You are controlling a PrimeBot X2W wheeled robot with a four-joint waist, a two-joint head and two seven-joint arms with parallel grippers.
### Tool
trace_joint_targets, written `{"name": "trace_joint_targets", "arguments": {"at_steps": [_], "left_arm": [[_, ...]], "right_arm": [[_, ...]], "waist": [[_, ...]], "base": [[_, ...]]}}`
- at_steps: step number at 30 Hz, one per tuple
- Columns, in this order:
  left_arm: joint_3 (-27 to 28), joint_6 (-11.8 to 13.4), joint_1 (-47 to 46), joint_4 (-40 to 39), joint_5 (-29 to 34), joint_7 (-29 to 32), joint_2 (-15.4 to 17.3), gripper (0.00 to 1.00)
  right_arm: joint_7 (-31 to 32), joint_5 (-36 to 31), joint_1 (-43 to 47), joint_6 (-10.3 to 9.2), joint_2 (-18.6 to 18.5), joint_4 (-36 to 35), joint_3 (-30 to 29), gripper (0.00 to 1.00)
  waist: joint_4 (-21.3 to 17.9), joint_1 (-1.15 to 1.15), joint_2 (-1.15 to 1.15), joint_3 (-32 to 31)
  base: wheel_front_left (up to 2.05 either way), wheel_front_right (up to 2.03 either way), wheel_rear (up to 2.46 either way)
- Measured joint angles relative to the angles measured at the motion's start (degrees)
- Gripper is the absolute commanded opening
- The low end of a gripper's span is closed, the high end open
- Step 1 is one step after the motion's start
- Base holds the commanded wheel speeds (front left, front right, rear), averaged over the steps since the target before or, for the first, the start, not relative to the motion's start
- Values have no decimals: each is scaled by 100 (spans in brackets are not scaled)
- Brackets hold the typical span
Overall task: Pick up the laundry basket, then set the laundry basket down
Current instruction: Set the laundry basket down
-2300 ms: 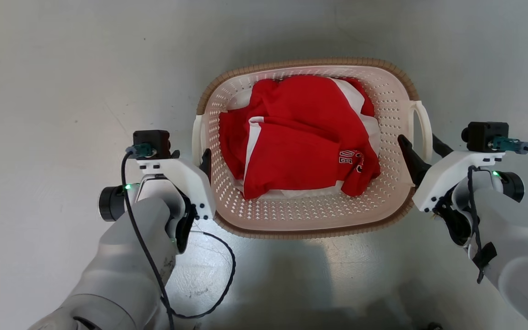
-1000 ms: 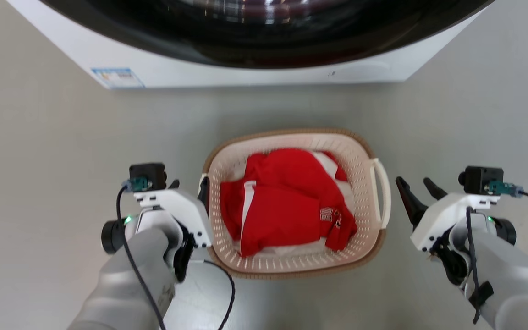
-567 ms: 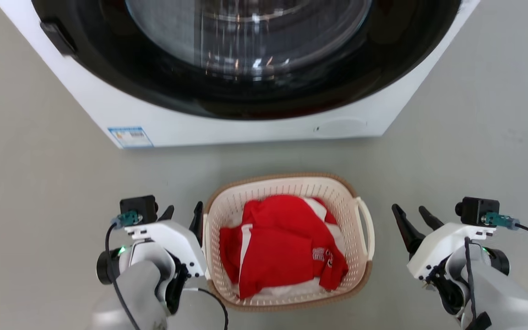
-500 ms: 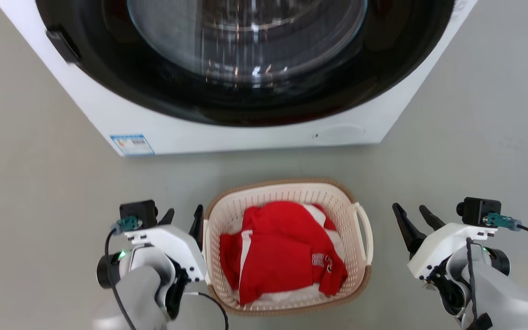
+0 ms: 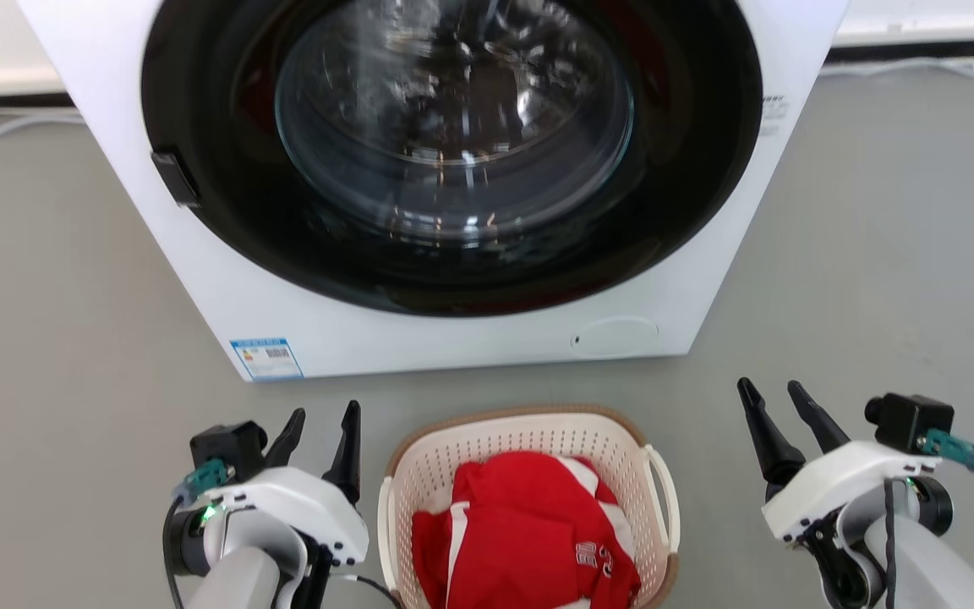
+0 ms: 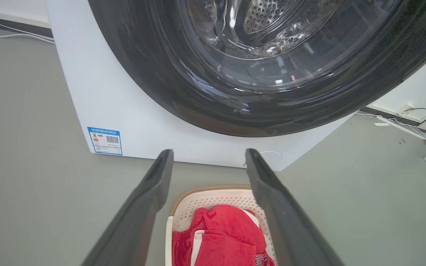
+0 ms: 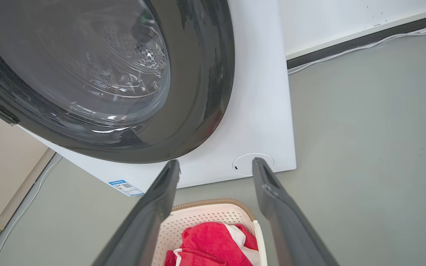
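One laundry basket with red-and-white clothing inside

Laundry basket before washing machine — garment inside; left pincer left, right pincer right.

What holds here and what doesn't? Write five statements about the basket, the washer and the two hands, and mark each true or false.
1. The laundry basket stands on the floor in front of the washing machine. True.
2. The left hand is shut on a basket handle. False: it is open, to the left of the basket, holding nothing.
3. A red garment lies in the basket. True.
4. The right hand reaches down into the basket. False: it is open and hangs well off to the basket's right, clear of it.
5. A blue-edged label sits low on the washing machine's front. True.
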Motion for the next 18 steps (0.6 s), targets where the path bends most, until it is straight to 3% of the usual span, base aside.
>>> {"name": "trace_joint_targets", "arguments": {"at_steps": [9,18], "left_arm": [[698,-170,625,-828,665,-7,-153,100],[1081,-243,1076,-1633,1096,-24,-248,100]], "right_arm": [[0,-1258,916,0,301,-1150,-1355,100],[-1,-2028,1510,0,593,-2148,-2025,100]], "waist": [[27,0,0,-449],[73,0,0,-633]], "base": [[0,0,0],[0,0,0]]}}
